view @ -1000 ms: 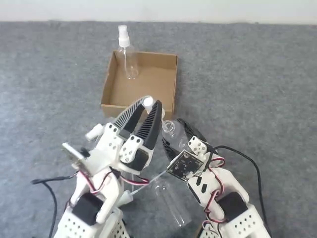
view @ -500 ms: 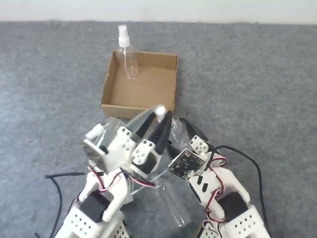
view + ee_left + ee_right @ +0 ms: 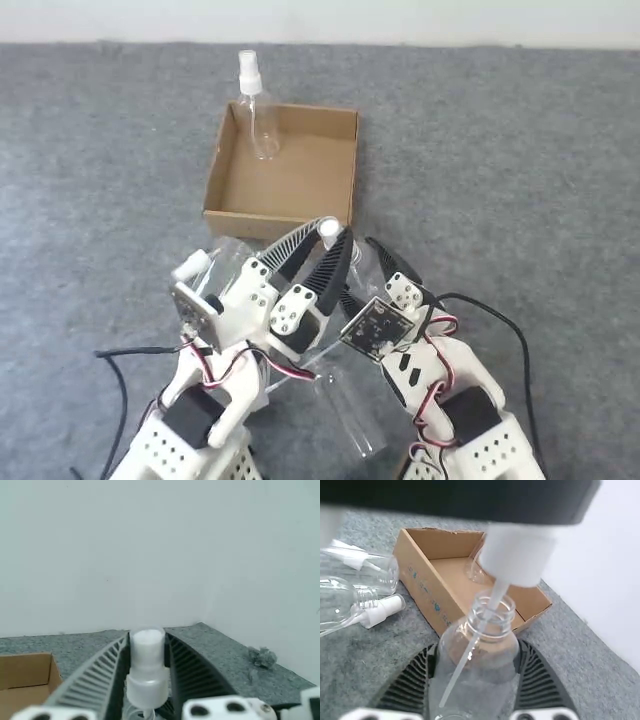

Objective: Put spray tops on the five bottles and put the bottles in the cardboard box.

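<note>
the spray top (image 3: 517,555) hangs just above the open neck of the bottle (image 3: 490,615), its thin dip tube already through the mouth and slanting down inside the clear body, while the collar is not yet seated on the threads. the bottle stands roughly upright, its long axis running up toward the top, so i judge the coming move to be a short descent along that axis, with the tube's lean the thing to watch. the left claw (image 3: 146,640) is closed snugly on the spray top from both sides. the right claw (image 3: 477,652) is clamped around the bottle's shoulder and is the lower of the two. beyond them sits the cardboard box (image 3: 250,222), with one capped bottle (image 3: 262,125) leaning on its far wall. two bare bottles (image 3: 355,575) and two loose tops (image 3: 382,611) lie on the grey carpet (image 3: 520,150) beside the box.
</note>
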`<action>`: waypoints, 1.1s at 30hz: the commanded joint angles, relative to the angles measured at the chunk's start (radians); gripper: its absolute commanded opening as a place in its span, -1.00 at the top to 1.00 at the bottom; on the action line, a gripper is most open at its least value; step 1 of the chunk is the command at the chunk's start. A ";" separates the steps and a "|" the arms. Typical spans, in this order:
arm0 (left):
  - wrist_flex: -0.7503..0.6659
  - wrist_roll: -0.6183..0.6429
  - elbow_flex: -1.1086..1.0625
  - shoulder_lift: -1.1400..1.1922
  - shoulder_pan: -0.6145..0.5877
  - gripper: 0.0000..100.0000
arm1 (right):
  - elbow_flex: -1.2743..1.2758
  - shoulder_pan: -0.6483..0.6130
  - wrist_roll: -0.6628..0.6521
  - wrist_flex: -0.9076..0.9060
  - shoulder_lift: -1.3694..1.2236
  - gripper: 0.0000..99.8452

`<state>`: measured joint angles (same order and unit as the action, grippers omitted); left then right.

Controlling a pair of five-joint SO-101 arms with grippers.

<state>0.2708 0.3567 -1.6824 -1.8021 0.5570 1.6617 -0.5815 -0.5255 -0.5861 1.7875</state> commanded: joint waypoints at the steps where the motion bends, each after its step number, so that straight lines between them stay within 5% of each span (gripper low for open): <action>1: 0.012 -0.003 -0.002 -0.011 0.018 0.85 | 0.020 0.010 -0.006 0.012 0.024 0.99; 22: 0.077 -0.008 -0.002 -0.012 0.015 0.73 | 0.021 0.030 -0.006 0.010 0.024 0.99; 33: 0.126 -0.141 -0.002 -0.014 0.015 0.73 | 0.021 0.058 -0.005 0.012 0.024 0.99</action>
<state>0.3951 0.2325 -1.6962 -1.8006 0.5677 1.6617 -0.5386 -0.5255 -0.5861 1.7875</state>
